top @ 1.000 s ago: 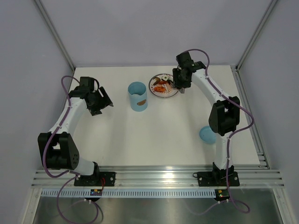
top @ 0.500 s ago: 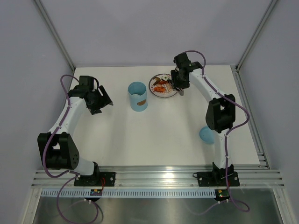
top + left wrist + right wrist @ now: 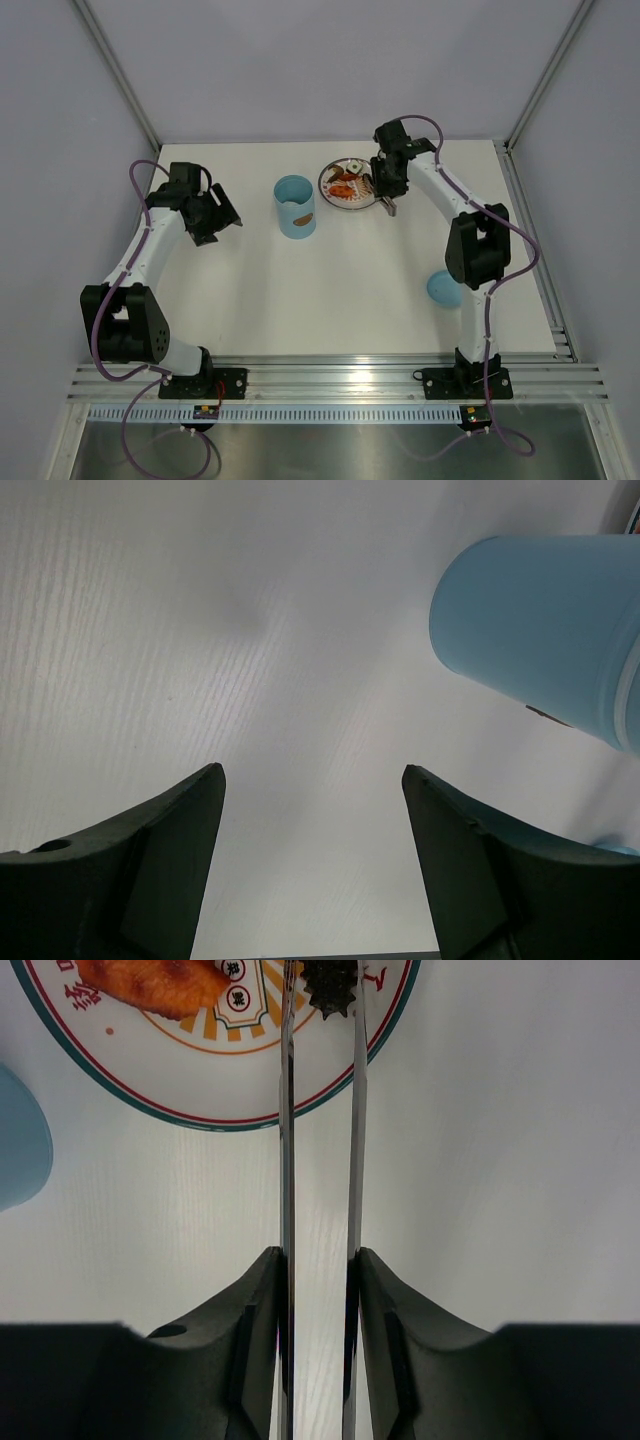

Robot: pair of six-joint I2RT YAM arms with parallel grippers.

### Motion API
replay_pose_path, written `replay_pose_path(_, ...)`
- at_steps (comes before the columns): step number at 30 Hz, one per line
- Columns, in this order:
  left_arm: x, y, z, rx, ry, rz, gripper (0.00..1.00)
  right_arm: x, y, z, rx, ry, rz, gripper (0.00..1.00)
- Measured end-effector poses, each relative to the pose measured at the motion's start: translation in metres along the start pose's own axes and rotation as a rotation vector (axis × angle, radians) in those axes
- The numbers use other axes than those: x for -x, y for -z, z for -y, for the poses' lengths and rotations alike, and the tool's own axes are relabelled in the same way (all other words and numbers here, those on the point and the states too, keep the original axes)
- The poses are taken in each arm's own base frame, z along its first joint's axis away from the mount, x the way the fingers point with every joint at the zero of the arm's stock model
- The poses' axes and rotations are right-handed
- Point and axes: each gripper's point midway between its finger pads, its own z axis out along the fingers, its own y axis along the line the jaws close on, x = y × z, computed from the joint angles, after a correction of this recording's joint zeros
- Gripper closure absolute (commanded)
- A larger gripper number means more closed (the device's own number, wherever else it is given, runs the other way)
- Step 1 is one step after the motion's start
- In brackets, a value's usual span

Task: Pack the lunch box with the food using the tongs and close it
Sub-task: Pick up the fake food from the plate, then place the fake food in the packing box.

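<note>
My right gripper (image 3: 320, 1255) is shut on the silver tongs (image 3: 288, 1160), one jaw pressing on each thin arm. The arms run forward nearly parallel. Their tips sit on either side of a dark spiky roll (image 3: 330, 985) on the red-rimmed plate (image 3: 200, 1120), beside an orange food piece (image 3: 150, 985). From above, the right gripper (image 3: 388, 188) hovers at the plate's (image 3: 335, 203) right edge. The open-topped light-blue lunch box (image 3: 295, 207) stands upright left of the plate. My left gripper (image 3: 312, 770) is open and empty, with the lunch box (image 3: 540, 630) ahead to its right.
The round blue lid (image 3: 443, 289) lies on the table near the right arm's lower link. Grey walls with metal rails enclose the white table on three sides. The left gripper (image 3: 220, 213) hangs left of the lunch box.
The right gripper's jaws have squeezed the tongs' arms closer together over the plate, and the wrist has shifted slightly. The left arm has not moved.
</note>
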Motion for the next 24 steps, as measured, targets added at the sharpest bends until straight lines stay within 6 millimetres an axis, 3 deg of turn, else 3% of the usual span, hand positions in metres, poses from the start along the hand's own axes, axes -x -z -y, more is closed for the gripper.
replay_pose_path(6, 0.000, 0.000, 0.000, -0.001, 0.000, 0.000, 0.24, -0.009, 0.036, -0.002, 0.031, -0.037, 0.033, 1.00)
replay_pose_path(11, 0.000, 0.001, 0.000, -0.003, 0.000, 0.004, 0.24, 0.001, 0.072, -0.003, 0.055, -0.056, 0.107, 1.00)
replay_pose_path(20, 0.000, 0.002, 0.001, -0.008, -0.001, 0.006, 0.24, 0.009, 0.094, -0.015, 0.119, -0.080, 0.152, 1.00)
replay_pose_path(24, -0.002, 0.001, 0.001, -0.009, 0.000, 0.001, 0.24, 0.012, 0.116, -0.028, 0.157, -0.071, 0.179, 1.00)
